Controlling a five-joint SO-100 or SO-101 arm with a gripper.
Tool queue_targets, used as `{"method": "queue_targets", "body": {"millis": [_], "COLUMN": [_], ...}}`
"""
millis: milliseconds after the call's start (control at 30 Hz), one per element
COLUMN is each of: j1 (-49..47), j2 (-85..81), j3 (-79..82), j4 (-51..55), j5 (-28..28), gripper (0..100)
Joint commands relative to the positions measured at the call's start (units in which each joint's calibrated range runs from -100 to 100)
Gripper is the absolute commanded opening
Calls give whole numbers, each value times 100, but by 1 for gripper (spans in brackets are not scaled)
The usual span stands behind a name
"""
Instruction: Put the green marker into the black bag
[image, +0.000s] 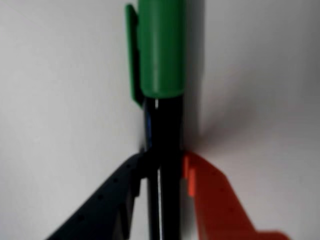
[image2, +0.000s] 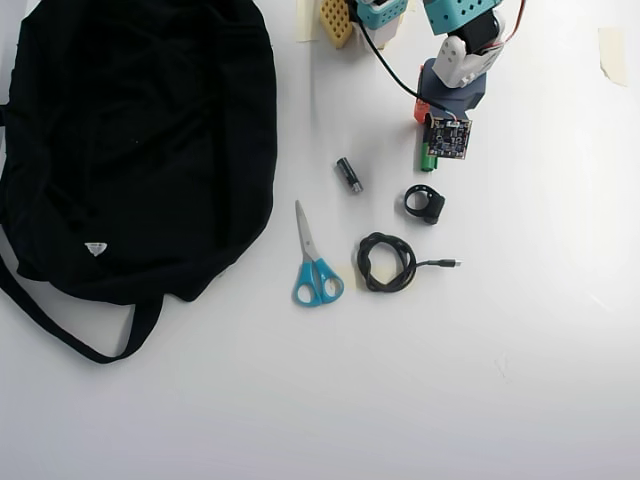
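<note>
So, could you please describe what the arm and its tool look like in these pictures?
In the wrist view the tool has two differently coloured fingers: one dark navy-black, one bright orange, the dark one dotted with small round holes. In the overhead view the arm has teal and white segments, a grey wrist piece, a bare black circuit board and a black cable.

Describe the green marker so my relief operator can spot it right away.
In the overhead view, start at the black bag on the left and move right, past the scissors, to the arm at the top. The green marker peeks out beneath the hand there. Unlike the short silver-black cylinder, it has a green cap.
</note>
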Motion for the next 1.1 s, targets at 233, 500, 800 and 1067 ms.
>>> {"method": "queue_targets", "body": {"millis": [233, 500, 800, 1067], "j1": [-32, -32, 50, 416], "j2": [-54, -211, -933, -991], "j3": [-474, -1085, -1202, -1741], "j4": [666, 1433, 1812, 2527], "j5": [47, 68, 236, 776], "gripper": [2, 2, 2, 2]}}
